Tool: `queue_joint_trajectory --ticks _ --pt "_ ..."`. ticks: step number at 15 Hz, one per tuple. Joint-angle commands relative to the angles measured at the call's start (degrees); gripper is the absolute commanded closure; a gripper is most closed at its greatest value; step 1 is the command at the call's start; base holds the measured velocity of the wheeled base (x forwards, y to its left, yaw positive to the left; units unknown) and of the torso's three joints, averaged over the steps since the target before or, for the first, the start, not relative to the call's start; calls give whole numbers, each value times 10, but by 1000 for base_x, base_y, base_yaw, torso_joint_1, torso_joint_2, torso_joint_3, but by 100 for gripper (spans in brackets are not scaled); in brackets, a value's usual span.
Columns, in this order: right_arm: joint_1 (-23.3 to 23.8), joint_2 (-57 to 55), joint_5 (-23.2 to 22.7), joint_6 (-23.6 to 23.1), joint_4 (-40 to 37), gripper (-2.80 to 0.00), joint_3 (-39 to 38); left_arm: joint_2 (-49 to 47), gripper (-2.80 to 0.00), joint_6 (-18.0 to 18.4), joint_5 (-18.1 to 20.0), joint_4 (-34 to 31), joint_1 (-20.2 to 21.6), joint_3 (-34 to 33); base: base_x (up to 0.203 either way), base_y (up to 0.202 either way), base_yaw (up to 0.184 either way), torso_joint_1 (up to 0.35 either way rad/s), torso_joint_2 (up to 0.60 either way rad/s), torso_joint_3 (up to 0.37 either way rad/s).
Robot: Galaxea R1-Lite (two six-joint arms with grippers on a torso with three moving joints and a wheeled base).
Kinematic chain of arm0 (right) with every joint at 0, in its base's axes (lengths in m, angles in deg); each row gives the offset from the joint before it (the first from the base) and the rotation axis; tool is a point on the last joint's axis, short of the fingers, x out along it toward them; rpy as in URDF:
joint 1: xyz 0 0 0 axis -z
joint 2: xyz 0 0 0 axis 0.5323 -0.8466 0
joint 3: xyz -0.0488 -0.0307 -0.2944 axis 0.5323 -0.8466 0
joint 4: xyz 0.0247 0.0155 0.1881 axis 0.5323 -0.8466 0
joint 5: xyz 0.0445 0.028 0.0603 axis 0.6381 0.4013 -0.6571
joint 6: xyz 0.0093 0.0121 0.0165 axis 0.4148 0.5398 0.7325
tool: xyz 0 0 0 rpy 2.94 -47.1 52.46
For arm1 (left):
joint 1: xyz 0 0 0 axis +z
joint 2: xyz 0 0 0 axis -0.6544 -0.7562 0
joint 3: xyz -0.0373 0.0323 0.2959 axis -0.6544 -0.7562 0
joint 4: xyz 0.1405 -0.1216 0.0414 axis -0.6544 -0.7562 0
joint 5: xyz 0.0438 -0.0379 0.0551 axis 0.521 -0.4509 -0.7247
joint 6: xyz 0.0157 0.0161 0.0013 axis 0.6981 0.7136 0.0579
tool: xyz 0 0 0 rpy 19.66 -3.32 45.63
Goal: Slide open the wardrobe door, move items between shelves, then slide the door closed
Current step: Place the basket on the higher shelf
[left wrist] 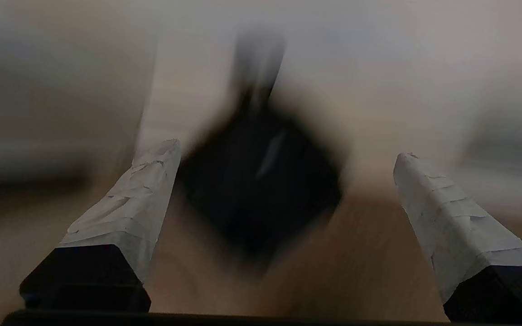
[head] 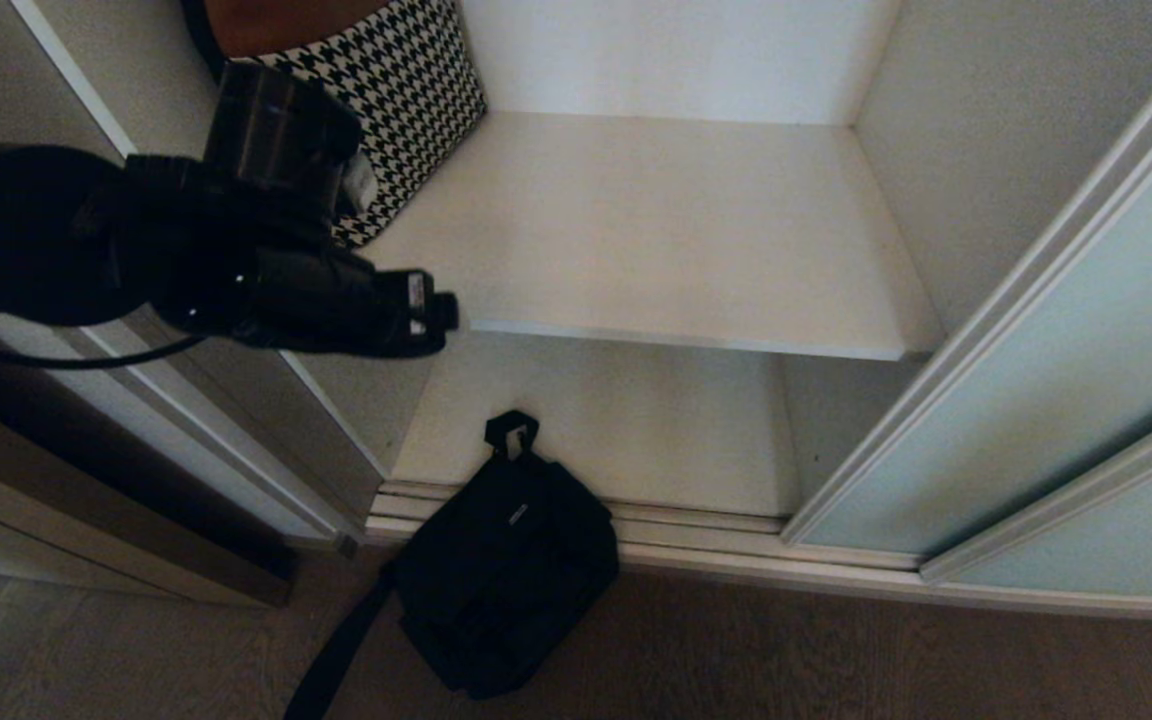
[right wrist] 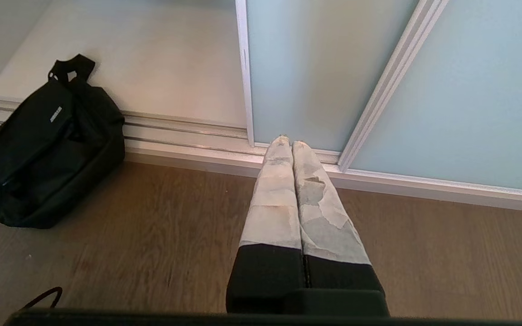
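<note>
Black bag [head: 506,590] lies slumped on the wood floor [head: 836,660], just outside the wardrobe. Its top end w/ the small loop handle [head: 511,432] leans over the door track [head: 696,540] onto the front of the bottom shelf [head: 616,430]; its wide strap [head: 331,660] trails off toward the picture's lower edge.

Bottom shelf behind the bag is otherwise bare, so there's open board to the right up to the sliding door [head: 1056,380], whose white frame edge sits at the right of the opening. Door is slid right, overlapping a 2nd glass panel [head: 1116,530].

Upper shelf [head: 676,230] above: front edge overhangs the bottom one, wide free surface in the middle and right. A houndstooth-pattern bag [head: 406,100] stands in its back left corner, against the left side wall [head: 136,70].

Left claw [left wrist: 288,181] hangs above the bag, fingers [left wrist: 143,194] spread wide, nothing between them, not touching; the wrist view is motion-blurred, bag showing as a dark shape between the tips. In the head view the left arm [head: 236,260] reaches in at upper-shelf height, near its front left edge.

Right claw [right wrist: 292,144] is well above the floor, tips pressed together, empty, pointing at the foot of the door frame, well right of the bag.
</note>
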Motion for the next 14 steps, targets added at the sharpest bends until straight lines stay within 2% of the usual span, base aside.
queue_joint_trajectory --ticks 1,4,6,8,10,13,14 --pt "0 0 0 0 0 0 -1 60 -280 14 31 -34 23 -116 0 0 0 0 0 0" --pt "0 0 0 0 0 0 -1 82 -280 38 73 -41 39 -249 0 0 0 0 0 0" --pt "0 0 0 0 0 0 -1 83 -280 39 130 -31 49 -318 0 0 0 0 0 0" --pt "0 0 0 0 0 0 -1 59 -280 38 168 21 58 -361 0 0 0 0 0 0" --pt "0 0 0 0 0 0 -1 13 -280 33 174 117 67 -378 0 0 0 0 0 0" --pt "0 0 0 0 0 0 -1 -65 -280 34 170 195 69 -387 0 0 0 0 0 0" --pt "0 0 0 -1 0 0 -1 -83 -280 32 170 241 70 -392 0 0 0 0 0 0"
